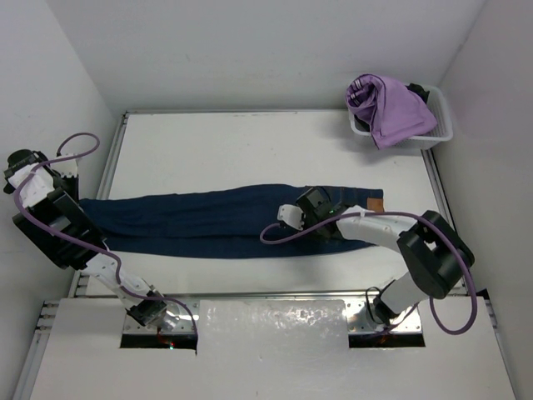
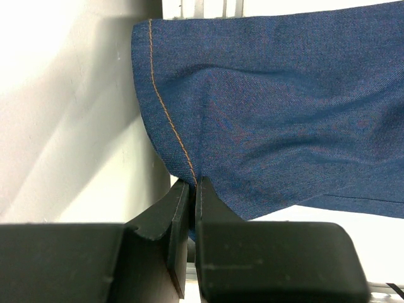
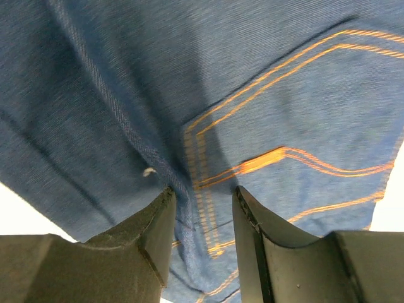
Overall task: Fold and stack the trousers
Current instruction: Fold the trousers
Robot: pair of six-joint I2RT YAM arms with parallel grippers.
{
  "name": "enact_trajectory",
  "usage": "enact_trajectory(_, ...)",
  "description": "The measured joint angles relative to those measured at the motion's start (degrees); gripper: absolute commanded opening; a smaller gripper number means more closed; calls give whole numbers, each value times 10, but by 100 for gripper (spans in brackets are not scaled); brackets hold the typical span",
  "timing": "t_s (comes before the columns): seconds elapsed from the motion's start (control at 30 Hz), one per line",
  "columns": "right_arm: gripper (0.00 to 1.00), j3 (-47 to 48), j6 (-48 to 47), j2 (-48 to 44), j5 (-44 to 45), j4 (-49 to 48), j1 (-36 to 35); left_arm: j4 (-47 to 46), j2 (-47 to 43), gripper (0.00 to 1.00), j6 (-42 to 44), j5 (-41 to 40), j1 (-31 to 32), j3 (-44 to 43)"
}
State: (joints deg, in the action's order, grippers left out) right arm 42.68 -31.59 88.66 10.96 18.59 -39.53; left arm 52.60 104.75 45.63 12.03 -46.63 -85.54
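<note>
The trousers [image 1: 208, 221] are dark blue jeans lying flat and stretched lengthwise across the table, waist with a tan patch [image 1: 376, 204] to the right. My left gripper [image 1: 73, 193] is at the leg end on the left. In the left wrist view it [image 2: 193, 182] is shut on the orange-stitched hem of the trousers [image 2: 271, 113], which hang slightly lifted. My right gripper [image 1: 306, 210] presses down on the seat. Its jaws [image 3: 203, 189] stand apart around a raised ridge of denim beside the back pocket [image 3: 303, 113]; the ridge touches only the left finger.
A white basket [image 1: 441, 117] holding a lilac-purple garment [image 1: 387, 108] stands at the back right corner. White walls close in the table on the left, right and back. The left arm's body is beside the left wall.
</note>
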Motion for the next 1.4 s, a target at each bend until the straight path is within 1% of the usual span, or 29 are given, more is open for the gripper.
enact_trajectory(0.17,38,-21,-6,-5,-2,25,0,0,0,0,0,0,0,0)
enact_trajectory(0.3,37,-35,-14,-10,8,25,0,0,0,0,0,0,0,0)
enact_trajectory(0.43,25,-36,-11,-4,24,22,0,0,0,0,0,0,0,0)
enact_trajectory(0.5,22,-33,-6,5,42,17,-1,0,0,0,0,0,0,0)
enact_trajectory(0.6,12,-26,3,21,70,9,0,0,0,0,0,-2,0,0)
enact_trajectory(0.63,4,-23,5,26,75,7,0,0,0,0,0,-2,0,0)
enact_trajectory(0.67,1,-20,7,30,81,5,0,0,0,0,0,-2,0,0)
enact_trajectory(0.7,0,-18,8,35,87,3,0,1,0,0,0,-2,0,0)
enact_trajectory(0.87,0,-19,10,28,101,8,0,3,0,0,4,-3,0,0)
enact_trajectory(1.1,0,-21,0,-67,115,51,0,8,0,0,5,-4,0,-9)
enact_trajectory(1.3,0,-21,-5,-121,115,102,1,36,-1,0,6,11,0,-59)
enact_trajectory(1.4,0,-21,-8,-148,105,128,1,35,-11,0,11,8,0,-49)
